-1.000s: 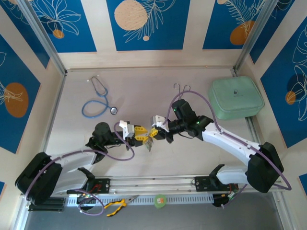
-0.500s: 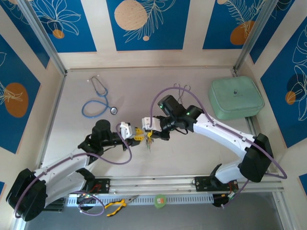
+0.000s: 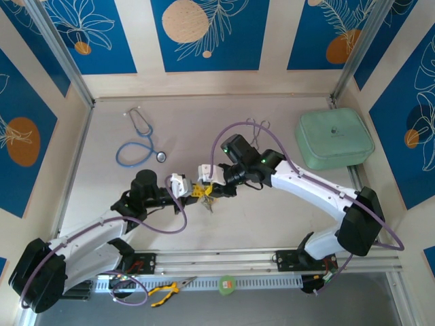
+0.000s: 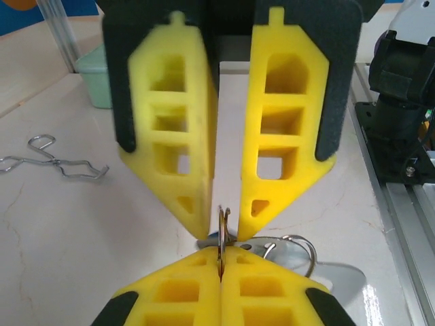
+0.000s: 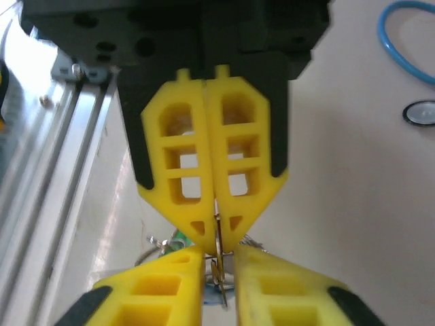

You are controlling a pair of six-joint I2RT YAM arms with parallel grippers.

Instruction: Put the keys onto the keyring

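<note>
Left gripper point(image 4: 221, 255): fingers pressed together, clamped on the thin edge of the keyring.
Right gripper point(image 5: 219, 255): fingers parted, standing either side of the same metal without pinching it; tip to tip with the left gripper.
Fingers point(image 4: 285, 136): yellow plastic, wedge-shaped, latticed with square windows, set in black holders.
Keyring point(image 4: 221, 229): silvery metal seen edge-on, held above the table's middle between the two sets of fingertips; a wire loop point(image 4: 299, 246) and a pale flat piece hang just beside it.
Keys: a small bunch point(image 3: 210, 202) hangs under the meeting fingertips; single keys too small to tell apart.
Table point(image 3: 285, 224): pale, smooth, faintly veined like marble.
Case point(image 3: 334, 138): mint green, rounded rectangle, soft-looking, far right; closed, contents hidden.
Stethoscope point(image 3: 139, 142): blue tubing in a loop, round metal chest piece, far left.
Forceps point(image 4: 58, 163): thin bent wire, scissor-like, lying flat.
Pliers point(image 3: 166, 291): yellow handles, on the near rail.
</note>
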